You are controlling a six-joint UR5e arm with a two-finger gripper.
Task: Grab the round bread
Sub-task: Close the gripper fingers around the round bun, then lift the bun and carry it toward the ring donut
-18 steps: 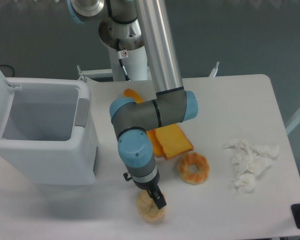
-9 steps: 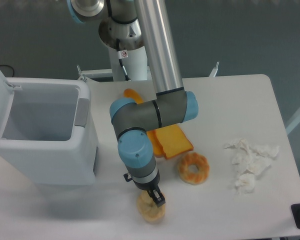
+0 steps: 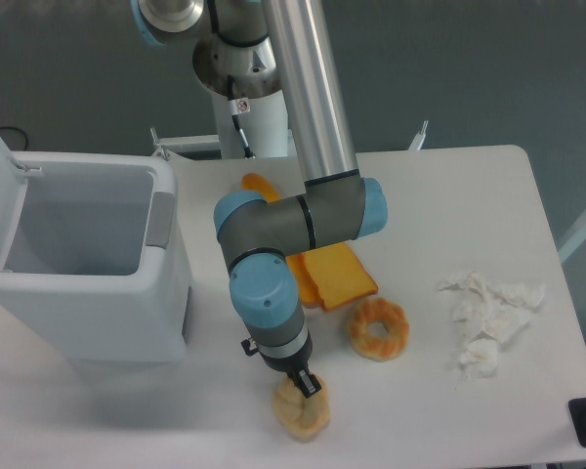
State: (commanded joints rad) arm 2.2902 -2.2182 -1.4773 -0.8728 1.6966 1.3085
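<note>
Jaws narrow, clamped on the round bread [image 3: 300, 411] from straight above (bun squeezed tall between them), at the tabletop [image 3: 469, 205] front edge. Gripper [image 3: 303, 388] off-centre; lift goes straight up.

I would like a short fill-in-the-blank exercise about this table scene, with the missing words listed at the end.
1. The gripper sits on top of the round ____, near the table's front edge.
2. The ring doughnut has a ____ in its middle.
3. The crumpled white tissue lies on the ____ side of the picture.
4. The white bin has its lid ____.

Missing words: bread; hole; right; open
</note>
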